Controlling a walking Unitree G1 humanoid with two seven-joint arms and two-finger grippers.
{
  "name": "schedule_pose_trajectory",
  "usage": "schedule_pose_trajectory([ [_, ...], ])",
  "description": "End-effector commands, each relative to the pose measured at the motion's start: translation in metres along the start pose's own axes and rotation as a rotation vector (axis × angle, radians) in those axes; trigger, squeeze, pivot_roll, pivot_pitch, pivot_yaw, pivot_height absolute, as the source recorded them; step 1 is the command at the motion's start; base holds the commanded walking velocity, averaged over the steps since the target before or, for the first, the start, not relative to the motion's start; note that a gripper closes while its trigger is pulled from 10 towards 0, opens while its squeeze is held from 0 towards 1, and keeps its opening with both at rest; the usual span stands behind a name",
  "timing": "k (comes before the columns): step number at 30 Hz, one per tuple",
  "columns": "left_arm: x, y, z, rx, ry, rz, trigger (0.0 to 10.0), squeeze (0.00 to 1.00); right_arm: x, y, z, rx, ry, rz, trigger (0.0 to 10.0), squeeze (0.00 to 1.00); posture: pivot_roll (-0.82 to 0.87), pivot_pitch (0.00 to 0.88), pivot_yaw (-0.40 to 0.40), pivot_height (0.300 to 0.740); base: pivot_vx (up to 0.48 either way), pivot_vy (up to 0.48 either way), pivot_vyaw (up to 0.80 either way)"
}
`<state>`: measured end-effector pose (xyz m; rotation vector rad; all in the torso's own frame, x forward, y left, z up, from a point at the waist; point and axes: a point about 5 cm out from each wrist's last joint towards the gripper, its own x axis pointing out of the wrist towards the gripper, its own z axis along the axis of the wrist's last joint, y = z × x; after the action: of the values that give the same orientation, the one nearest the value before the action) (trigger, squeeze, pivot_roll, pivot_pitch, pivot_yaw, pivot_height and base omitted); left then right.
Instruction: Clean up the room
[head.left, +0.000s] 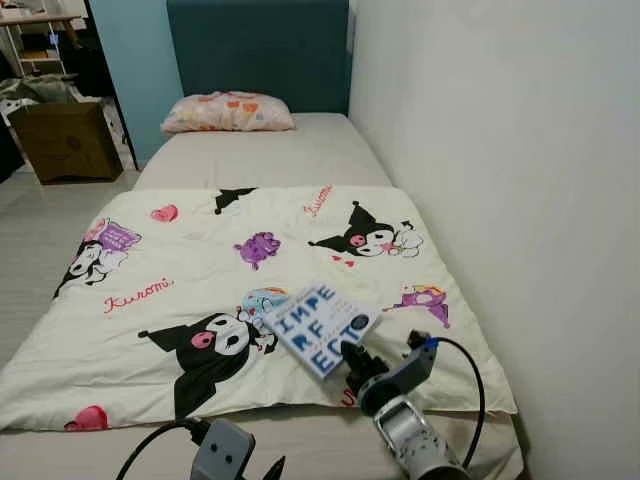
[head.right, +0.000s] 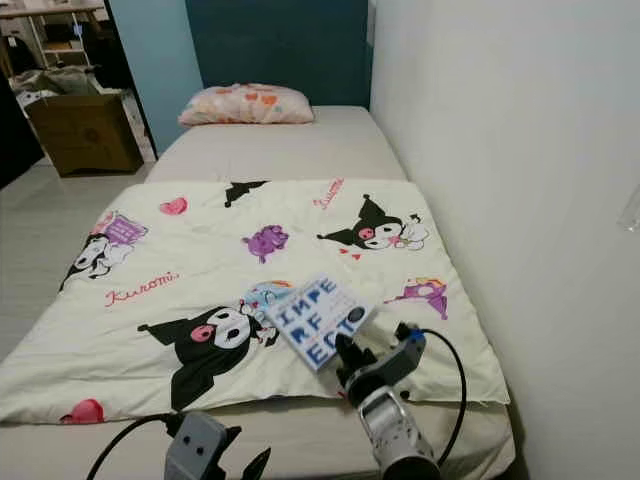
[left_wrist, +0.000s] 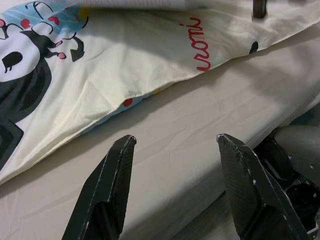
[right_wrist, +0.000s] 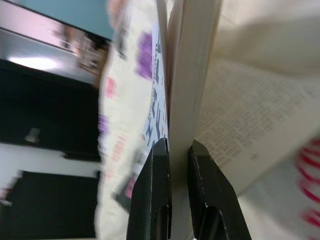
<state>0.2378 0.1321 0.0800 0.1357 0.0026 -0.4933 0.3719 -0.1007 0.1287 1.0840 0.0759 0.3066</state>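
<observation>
A blue-and-white book (head.left: 320, 327) lettered "IMPERFECT" hovers over the near part of the cream cartoon-print blanket (head.left: 200, 270) on the bed. My right gripper (head.left: 352, 360) is shut on the book's near edge; in the right wrist view its fingers (right_wrist: 155, 200) clamp the book's pages (right_wrist: 186, 100) edge-on. My left gripper (left_wrist: 175, 150) is open with nothing in it, low at the foot of the bed above the bare beige mattress (left_wrist: 200, 130) and close to the blanket's edge (left_wrist: 100, 115). A heart-print pillow (head.left: 228, 111) lies at the headboard.
The white wall (head.left: 500, 150) runs tight along the bed's right side. A dark teal headboard (head.left: 258, 50) stands behind. A cardboard box (head.left: 65, 140) and shelves (head.left: 35, 40) are at the far left, with pale floor (head.left: 40, 230) left of the bed.
</observation>
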Motion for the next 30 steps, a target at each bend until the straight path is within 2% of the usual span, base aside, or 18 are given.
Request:
schedule_pose_trajectory([
  [1,-0.004,-0.001,-0.008,-0.002,0.035,-0.001,10.0,0.0,0.009,0.024,-0.011,0.074,-0.006,0.098,0.0,0.0,0.07,0.263,-0.027,0.548,0.0,0.0,0.0],
  [4,-0.004,-0.001,-0.008,-0.004,0.033,-0.003,10.0,0.0,0.015,0.041,0.0,0.144,-0.048,0.155,0.0,0.0,0.07,0.263,-0.027,0.548,0.0,0.0,0.0],
  [6,-0.004,-0.001,-0.008,-0.004,0.033,-0.003,10.0,0.0,0.015,0.041,0.0,0.144,-0.048,0.155,0.0,0.0,0.07,0.263,-0.027,0.548,0.0,0.0,0.0],
  [9,-0.003,-0.001,-0.008,-0.004,0.032,-0.004,10.0,0.0,0.019,0.052,0.008,0.193,-0.073,0.194,0.0,0.0,0.07,0.263,-0.027,0.548,0.0,0.0,0.0],
  [15,-0.003,-0.001,-0.008,-0.005,0.032,-0.003,10.0,0.0,0.019,0.061,0.012,0.186,-0.065,0.238,0.0,0.0,0.07,0.262,-0.027,0.548,0.0,0.0,0.0],
  [16,-0.003,-0.001,-0.008,-0.004,0.032,-0.001,10.0,0.0,0.019,0.064,0.013,0.126,-0.059,0.25,0.0,0.0,0.07,0.256,-0.029,0.548,0.0,0.0,0.0],
  [17,-0.003,0.0,-0.008,-0.003,0.03,0.006,10.0,0.0,0.018,0.069,0.012,0.012,-0.047,0.268,0.0,0.0,0.07,0.252,-0.03,0.548,0.0,0.0,0.0],
  [18,-0.003,0.0,-0.008,-0.003,0.03,0.006,10.0,0.0,0.018,0.069,0.012,0.012,-0.047,0.268,0.0,0.0,0.07,0.252,-0.03,0.548,0.0,0.0,0.0],
  [19,-0.002,0.001,-0.008,-0.002,0.029,0.013,10.0,0.0,0.017,0.073,0.011,-0.154,-0.049,0.269,0.0,0.0,0.07,0.25,-0.03,0.548,0.0,0.0,0.0],
  [22,-0.001,0.005,-0.006,0.003,0.022,0.033,10.0,0.0,0.012,0.082,0.021,-0.525,-0.161,0.233,0.0,0.0,0.07,0.242,-0.03,0.548,0.0,0.0,0.0],
  [23,0.0,0.006,-0.006,0.004,0.02,0.037,10.0,0.0,0.011,0.083,0.025,-0.61,-0.19,0.223,0.0,0.0,0.07,0.242,-0.03,0.548,0.0,0.0,0.0],
  [24,0.0,0.006,-0.006,0.004,0.02,0.037,10.0,0.0,0.011,0.083,0.025,-0.61,-0.19,0.223,0.0,0.0,0.07,0.242,-0.03,0.548,0.0,0.0,0.0],
  [25,0.0,0.007,-0.006,0.007,0.019,0.041,10.0,0.0,0.009,0.086,0.026,-0.737,-0.21,0.23,0.0,0.0,0.07,0.235,-0.03,0.548,0.0,0.0,0.0],
  [26,0.0,0.007,-0.006,0.007,0.019,0.041,10.0,0.0,0.009,0.086,0.026,-0.737,-0.21,0.23,0.0,0.0,0.07,0.235,-0.03,0.548,0.0,0.0,0.0],
  [27,0.0,0.007,-0.006,0.008,0.019,0.044,10.0,0.0,0.008,0.088,0.027,-0.815,-0.219,0.24,0.0,0.0,0.07,0.235,-0.03,0.548,0.0,0.0,0.0],
  [28,0.001,0.008,-0.006,0.009,0.018,0.047,10.0,0.0,0.005,0.092,0.028,-0.975,-0.253,0.264,0.0,0.0,0.06,0.23,-0.027,0.548,0.0,0.0,0.0],
  [29,0.001,0.008,-0.006,0.009,0.018,0.047,10.0,0.0,0.005,0.092,0.028,-0.975,-0.253,0.264,0.0,0.0,0.06,0.23,-0.027,0.548,0.0,0.0,0.0],
  [30,0.002,0.008,-0.006,0.009,0.018,0.048,10.0,0.0,0.002,0.095,0.028,-1.147,-0.285,0.293,0.5,0.0,0.06,0.226,-0.025,0.548,0.0,0.0,0.0],
])
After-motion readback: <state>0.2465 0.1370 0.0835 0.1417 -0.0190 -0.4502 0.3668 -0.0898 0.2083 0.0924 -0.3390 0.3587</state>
